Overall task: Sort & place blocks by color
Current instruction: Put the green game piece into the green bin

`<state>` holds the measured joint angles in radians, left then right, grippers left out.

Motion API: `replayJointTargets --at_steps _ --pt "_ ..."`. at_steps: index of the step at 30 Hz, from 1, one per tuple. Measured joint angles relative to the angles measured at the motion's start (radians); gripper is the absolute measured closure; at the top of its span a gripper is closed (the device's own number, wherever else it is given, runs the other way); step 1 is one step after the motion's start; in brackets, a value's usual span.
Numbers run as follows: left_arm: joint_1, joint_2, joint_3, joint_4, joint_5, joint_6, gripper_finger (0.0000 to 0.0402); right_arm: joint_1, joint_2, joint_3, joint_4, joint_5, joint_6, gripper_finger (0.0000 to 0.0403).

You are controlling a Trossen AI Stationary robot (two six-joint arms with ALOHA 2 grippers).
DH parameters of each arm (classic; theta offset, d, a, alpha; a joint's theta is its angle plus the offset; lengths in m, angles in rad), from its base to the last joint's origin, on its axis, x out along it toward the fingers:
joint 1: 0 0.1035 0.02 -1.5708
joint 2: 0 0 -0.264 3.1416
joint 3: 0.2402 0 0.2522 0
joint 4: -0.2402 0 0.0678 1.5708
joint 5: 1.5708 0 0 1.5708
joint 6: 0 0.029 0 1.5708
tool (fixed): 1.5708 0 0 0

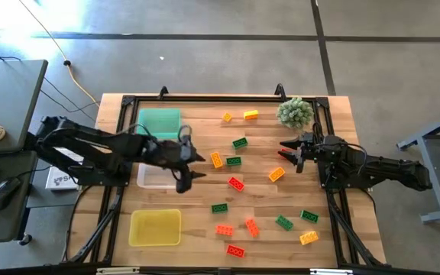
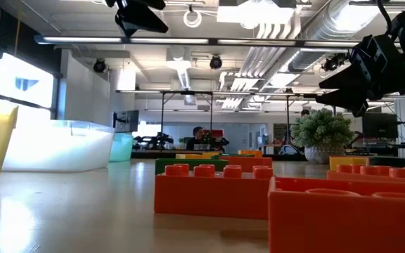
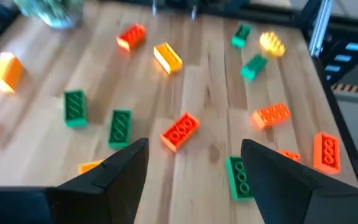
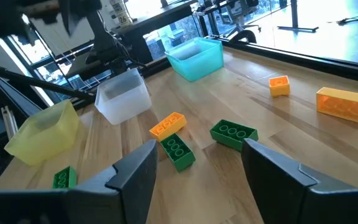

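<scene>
Small studded blocks in red, orange-yellow and green lie scattered flat on the wooden table (image 1: 258, 202). My left gripper (image 1: 195, 166) hangs open above the table just right of the clear tray (image 1: 150, 177), nothing between its fingers. An orange-yellow block (image 1: 217, 160) and a red block (image 1: 236, 183) lie close ahead of it; in the left wrist view the red block (image 3: 180, 130) lies beyond the gripper (image 3: 194, 171). My right gripper (image 1: 290, 153) waits open at the table's right side, below the plant, and is empty (image 4: 197, 171).
A green tray (image 1: 159, 122), the clear tray and a yellow tray (image 1: 155, 228) stand in a row along the table's left side. A spiky pale green plant (image 1: 295, 112) stands at the far right. A black frame (image 1: 205, 97) borders the table.
</scene>
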<state>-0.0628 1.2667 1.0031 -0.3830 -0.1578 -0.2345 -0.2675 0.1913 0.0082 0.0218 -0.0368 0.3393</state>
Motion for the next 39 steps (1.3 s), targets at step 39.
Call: replayJointTargets --at_steps 39 --pt "-0.217 0.542 -0.001 0.298 -0.115 -0.133 0.0158 0.000 0.005 0.000 -0.002 0.000 0.000 0.0183"
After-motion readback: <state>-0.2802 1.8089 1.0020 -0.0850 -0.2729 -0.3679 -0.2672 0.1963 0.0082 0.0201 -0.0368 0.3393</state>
